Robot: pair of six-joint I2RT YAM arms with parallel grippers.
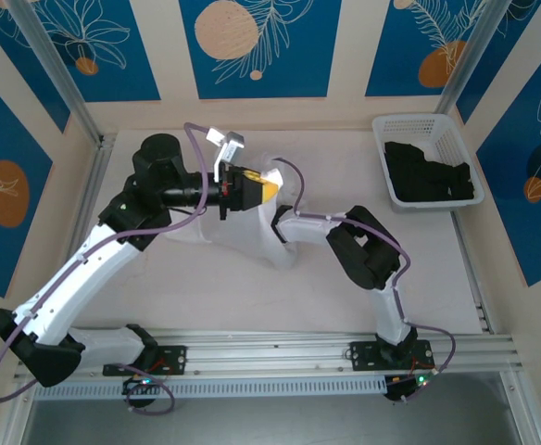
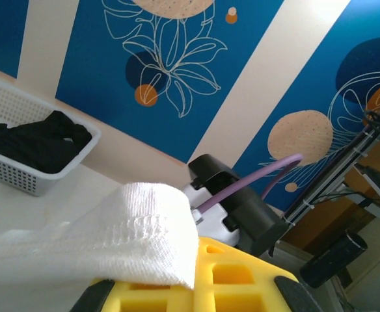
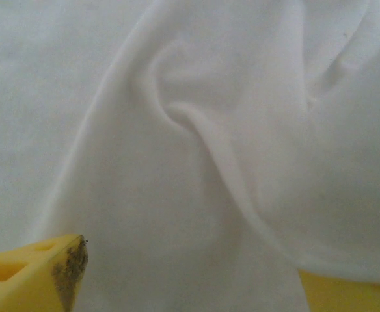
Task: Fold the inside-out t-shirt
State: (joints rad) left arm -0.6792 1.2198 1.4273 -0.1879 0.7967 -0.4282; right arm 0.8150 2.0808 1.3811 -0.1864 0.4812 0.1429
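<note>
So the white t-shirt [image 1: 243, 236] sits left of centre on the table [image 1: 159, 297], bunched up rather than laid flat. The left gripper [image 1: 255, 190] is clamped tight on a stitched hem edge, which drapes over its yellow finger [image 2: 242, 279] in the left wrist view. It holds that edge up off the table, I'd guess so the rest hangs loose and can be spread or turned.

The right gripper [image 3: 190, 286] is right down over the cloth at about 6 o'clock from the left one. Its fingers [image 3: 47, 273] are spread wide apart with nothing pinched, just soft folds in front. It looks lined up for a second grab.

Direction-wise, the heap's long axis runs roughly 9 to 4 o'clock in the top view, and the lifted edge peaks toward 12. I honestly can't tell where the neck or sleeves point.

The basket [image 1: 409, 125] with the black garment [image 1: 428, 171] is off at 2 o'clock, well apart.
</note>
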